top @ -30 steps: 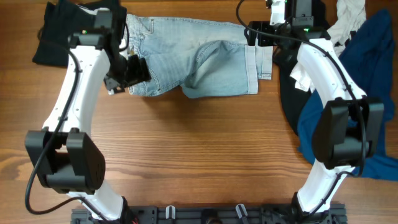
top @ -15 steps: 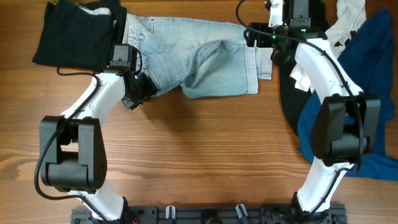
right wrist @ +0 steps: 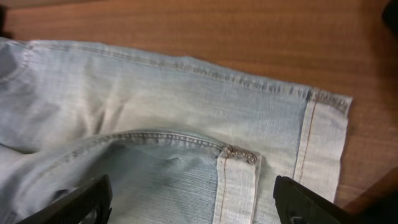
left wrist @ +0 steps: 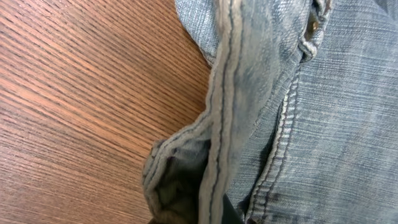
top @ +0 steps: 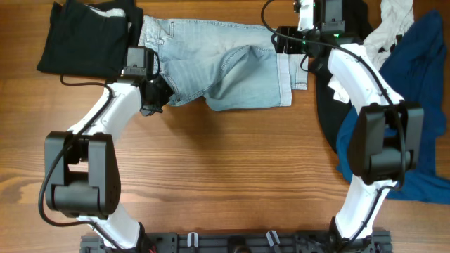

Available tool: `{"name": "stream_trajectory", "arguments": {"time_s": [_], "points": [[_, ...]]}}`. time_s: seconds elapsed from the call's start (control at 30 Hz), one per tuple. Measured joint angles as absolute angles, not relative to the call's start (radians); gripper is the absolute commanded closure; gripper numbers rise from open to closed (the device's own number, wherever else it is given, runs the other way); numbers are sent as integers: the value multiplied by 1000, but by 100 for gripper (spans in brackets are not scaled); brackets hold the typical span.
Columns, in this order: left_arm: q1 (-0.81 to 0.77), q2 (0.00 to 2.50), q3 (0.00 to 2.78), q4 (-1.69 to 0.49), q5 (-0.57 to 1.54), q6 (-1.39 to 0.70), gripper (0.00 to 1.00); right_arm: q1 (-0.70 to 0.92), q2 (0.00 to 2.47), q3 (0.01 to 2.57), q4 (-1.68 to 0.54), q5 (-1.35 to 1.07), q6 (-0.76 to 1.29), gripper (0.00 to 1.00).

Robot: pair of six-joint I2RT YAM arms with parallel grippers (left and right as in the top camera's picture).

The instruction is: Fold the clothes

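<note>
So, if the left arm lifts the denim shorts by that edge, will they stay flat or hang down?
Probably floppy: the denim shorts lie rumpled, so they would likely sag from the left gripper. The thick seam should give a non-slippery hold.

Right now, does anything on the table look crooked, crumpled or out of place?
Yes. The denim shorts at the far side lie rumpled, with a raised ridge across the middle instead of lying flat. On the right, deep-blue fabric, black fabric and white fabric sit in a loose, unsorted heap.
</note>
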State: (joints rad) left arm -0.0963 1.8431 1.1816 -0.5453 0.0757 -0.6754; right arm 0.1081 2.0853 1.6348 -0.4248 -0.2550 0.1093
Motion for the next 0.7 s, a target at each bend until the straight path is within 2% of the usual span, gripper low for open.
{"name": "stream_trajectory", "arguments": {"time_s": [0.47,0.6,0.67,0.7], "points": [[-96,1787,1182,-545,76,-680,94,108,2271,1635,-359,-266,120,19],[-96,1787,1182,-545,76,-680,94,108,2274,1635,-347,-270,132,27],[-96,1787,1182,-548,76,-680,95,108,2274,1635,-336,-273,132,36],[-96,1787,1182,-549,75,-680,95,108,2274,1635,-330,-274,131,45]]}}
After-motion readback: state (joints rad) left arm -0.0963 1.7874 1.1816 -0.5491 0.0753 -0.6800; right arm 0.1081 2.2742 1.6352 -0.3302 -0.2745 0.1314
